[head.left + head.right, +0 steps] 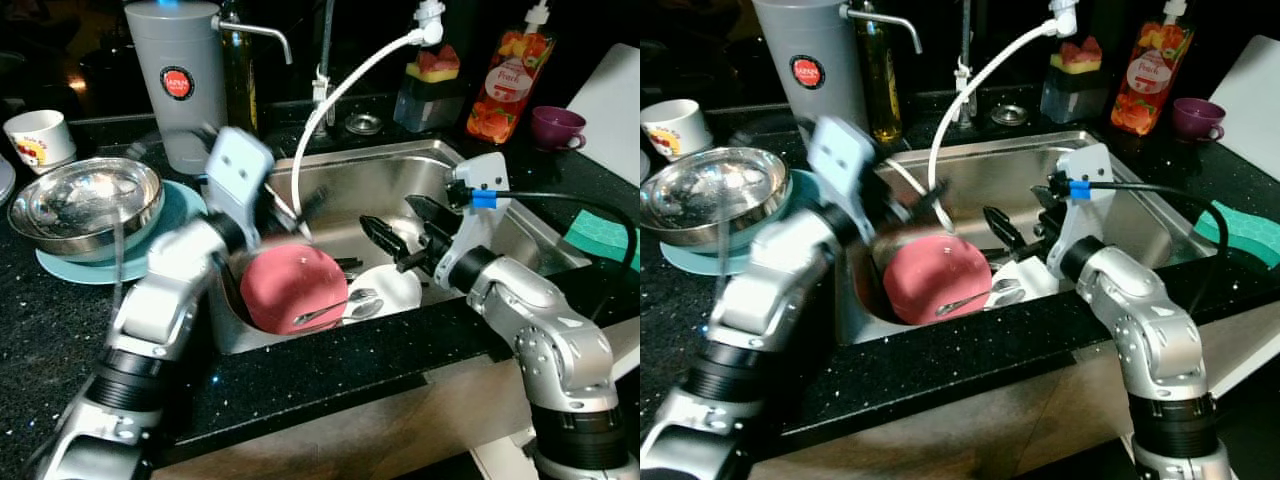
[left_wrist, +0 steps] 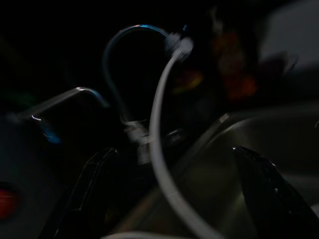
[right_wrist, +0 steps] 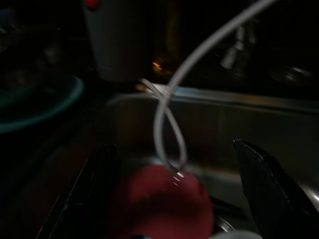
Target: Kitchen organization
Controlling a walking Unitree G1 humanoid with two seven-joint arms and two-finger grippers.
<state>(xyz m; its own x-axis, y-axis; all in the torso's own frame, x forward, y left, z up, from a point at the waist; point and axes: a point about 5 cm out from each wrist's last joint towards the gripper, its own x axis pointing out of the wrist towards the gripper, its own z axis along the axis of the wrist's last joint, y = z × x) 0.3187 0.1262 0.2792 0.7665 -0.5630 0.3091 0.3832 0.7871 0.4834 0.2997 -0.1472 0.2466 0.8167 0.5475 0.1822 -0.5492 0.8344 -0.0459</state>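
Note:
A pink bowl (image 1: 292, 285) lies upside down in the steel sink (image 1: 400, 170), beside a white plate (image 1: 395, 290) with a spoon (image 1: 335, 308) across it. My left gripper (image 1: 295, 208), blurred, is over the sink's left side high above the pink bowl. It is open, and the white faucet hose (image 1: 340, 95) hangs beyond its fingers (image 2: 259, 184). My right gripper (image 1: 388, 215) is open over the middle of the sink, above the white plate and pointing toward the bowl, with nothing between its fingers (image 3: 264, 179).
On the black counter to the left, a steel bowl (image 1: 85, 198) sits on a teal plate (image 1: 180, 205). Near it stand a grey canister (image 1: 185, 80) and a white cup (image 1: 38, 135). Behind the sink are a sponge holder (image 1: 430, 85), a soap bottle (image 1: 510, 75) and a purple cup (image 1: 555, 125). A green cloth (image 1: 600, 235) lies to the right.

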